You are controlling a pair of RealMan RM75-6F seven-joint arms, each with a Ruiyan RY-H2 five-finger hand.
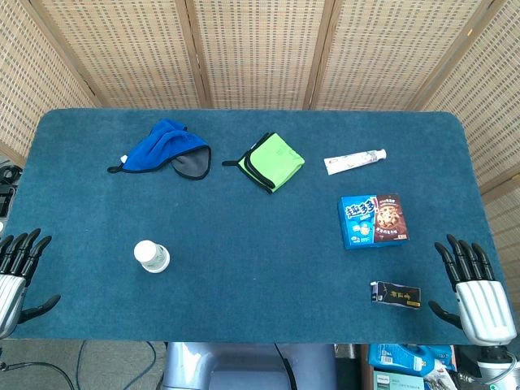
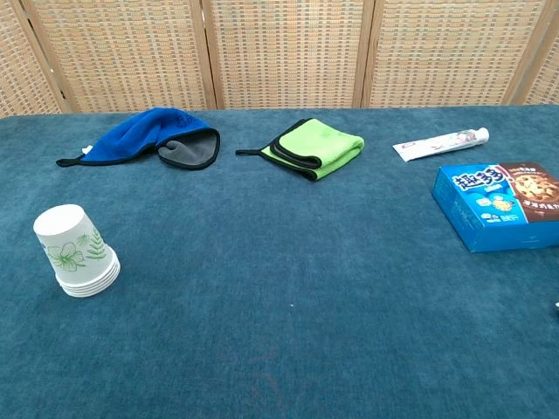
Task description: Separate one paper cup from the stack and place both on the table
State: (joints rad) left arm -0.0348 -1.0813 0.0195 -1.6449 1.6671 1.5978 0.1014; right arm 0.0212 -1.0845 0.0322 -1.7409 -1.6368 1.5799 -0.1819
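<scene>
Since the stack of paper cups (image 2: 76,251) is nothing but thin paper nested mouth-down, I'd judge it feather-light, easy to crush and inclined to skid across the cloth if nudged. It stands alone toward the front left corner of the table (image 1: 268,268), upright, with the rims of the lower cups showing as a ribbed band at its base. The sensible hold looks to be a soft grasp round the wall of the top cup, while the other hand pins that band of rims so the cups come apart rather than lift as one.

The left hand (image 1: 15,272) waits at the front left edge, fingers spread and holding nothing, with the stack near it. The right hand (image 1: 475,292) sits at the front right corner, likewise splayed and empty, well apart from the cups.

Nothing crowds the stack. A blue cloth (image 1: 165,147) and a green cloth (image 1: 272,161) lie toward the back edge, a toothpaste tube (image 1: 354,161) to the right of them. A blue cookie box (image 1: 372,220) lies on the right side, and a small dark packet (image 1: 396,294) sits at the front, just beside the right hand, the only thing it might brush when reaching across.
</scene>
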